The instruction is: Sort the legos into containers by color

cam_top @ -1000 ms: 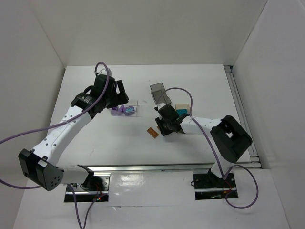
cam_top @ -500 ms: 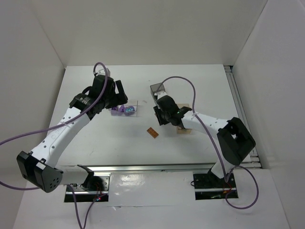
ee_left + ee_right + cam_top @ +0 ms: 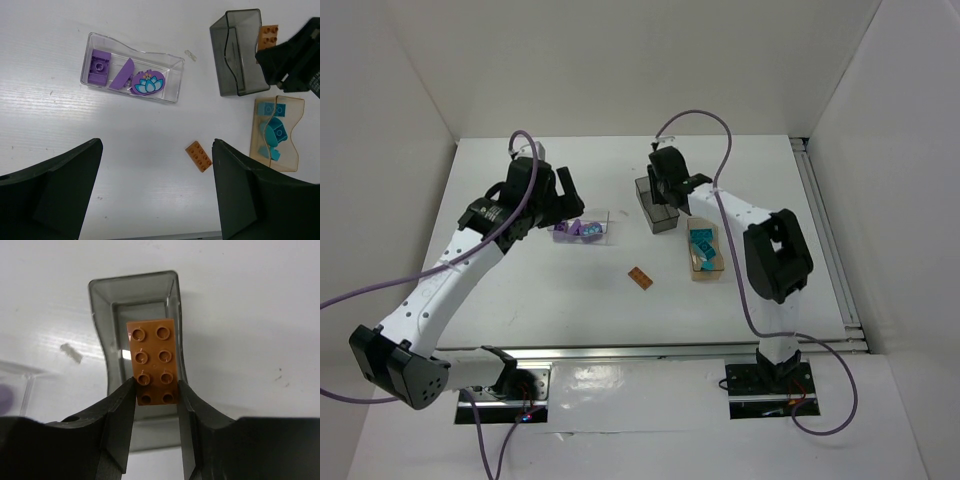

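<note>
Purple legos fill the clear box, teal ones the tan box; an orange brick lies loose on the desk.

Open tabletop around orange brick, between clear box and tan box

Right wrist view: near end of grey box hidden behind fingers of right end effector; lower sides of orange brick covered where fingers pinch it. Clear box and purple piece cut off at left edge. Clear scrap on desk too small to identify. Left wrist view: left end effector fingers run off bottom edge; teal bricks overlap inside tan box, count unclear. Overhead view: orange brick hidden beneath right end effector.
</note>
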### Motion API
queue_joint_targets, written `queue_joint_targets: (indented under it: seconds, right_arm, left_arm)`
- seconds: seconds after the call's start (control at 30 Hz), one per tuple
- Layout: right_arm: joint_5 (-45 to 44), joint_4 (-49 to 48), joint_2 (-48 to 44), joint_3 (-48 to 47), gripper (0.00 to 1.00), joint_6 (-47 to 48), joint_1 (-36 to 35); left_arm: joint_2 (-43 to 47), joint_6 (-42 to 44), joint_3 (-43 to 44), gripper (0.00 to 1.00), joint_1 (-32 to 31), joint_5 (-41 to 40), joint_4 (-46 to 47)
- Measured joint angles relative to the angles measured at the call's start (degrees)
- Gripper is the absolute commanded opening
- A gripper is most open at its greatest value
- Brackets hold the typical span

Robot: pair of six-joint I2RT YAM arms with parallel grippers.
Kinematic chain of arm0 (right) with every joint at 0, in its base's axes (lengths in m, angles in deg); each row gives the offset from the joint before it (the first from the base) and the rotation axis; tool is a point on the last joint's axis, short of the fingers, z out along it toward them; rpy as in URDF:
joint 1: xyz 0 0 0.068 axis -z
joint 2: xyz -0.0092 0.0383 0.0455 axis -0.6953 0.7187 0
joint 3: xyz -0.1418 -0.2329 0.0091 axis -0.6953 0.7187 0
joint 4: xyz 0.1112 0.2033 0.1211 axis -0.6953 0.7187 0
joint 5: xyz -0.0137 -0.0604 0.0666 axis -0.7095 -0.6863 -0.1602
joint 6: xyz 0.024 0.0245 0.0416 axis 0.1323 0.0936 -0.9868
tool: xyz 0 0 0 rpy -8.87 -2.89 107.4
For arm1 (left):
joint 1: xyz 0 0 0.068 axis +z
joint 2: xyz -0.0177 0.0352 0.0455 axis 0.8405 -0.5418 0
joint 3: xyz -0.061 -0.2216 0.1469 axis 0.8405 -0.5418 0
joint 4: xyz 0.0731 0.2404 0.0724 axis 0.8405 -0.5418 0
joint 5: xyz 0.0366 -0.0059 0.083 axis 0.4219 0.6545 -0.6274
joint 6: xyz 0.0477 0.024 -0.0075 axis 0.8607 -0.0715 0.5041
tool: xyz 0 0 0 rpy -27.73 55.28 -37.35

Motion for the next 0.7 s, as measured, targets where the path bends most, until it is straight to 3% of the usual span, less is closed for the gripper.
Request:
queue_joint_targets:
  seconds: [0.03, 0.07, 0.23, 0.4, 0.47, 0.5, 0.6, 0.7]
  right_arm:
    - [0.00, 0.33, 1.70, -1.51, 0.59, 0.04, 0.44]
    - [-0.04, 0.50, 3.37, -2.89, 0.66, 0.22, 0.90]
    - [-0.63, 2.67, 4.76, -3.56, 0.66, -0.31, 1.20]
    - [-0.42, 2.14, -5.92, 7.06, 0.62, -1.40, -1.01]
    - [1.16, 1.44, -12.66, 12.79, 0.67, -1.64, -3.50]
    - [2.14, 1.40, -16.46, 15.85, 0.78, -1.75, -5.51]
    - [4.83, -0.42, -21.68, 21.73, 0.94, -1.55, -10.84]
    - [7.04, -0.85, -20.74, 25.53, 0.95, -1.11, -14.69]
  left_arm:
    - [0.00, 0.00, 0.00, 0.96, 0.09, 0.04, -0.02]
    - [0.00, 0.00, 0.00, 0.96, 0.13, 0.11, -0.11]
    - [0.00, 0.00, 0.00, 0.96, 0.15, 0.17, -0.48]
    - [0.04, 0.00, 0.00, 0.96, 0.15, 0.04, -0.87]
    - [0.15, -0.02, 0.00, 0.96, 0.15, -0.11, -0.98]
    - [0.33, -0.04, 0.00, 0.96, 0.15, -0.22, -1.05]
    - [0.74, -0.04, 0.00, 0.96, 0.31, -0.20, -1.29]
    - [1.33, -0.15, 0.00, 0.96, 0.57, -0.11, -1.51]
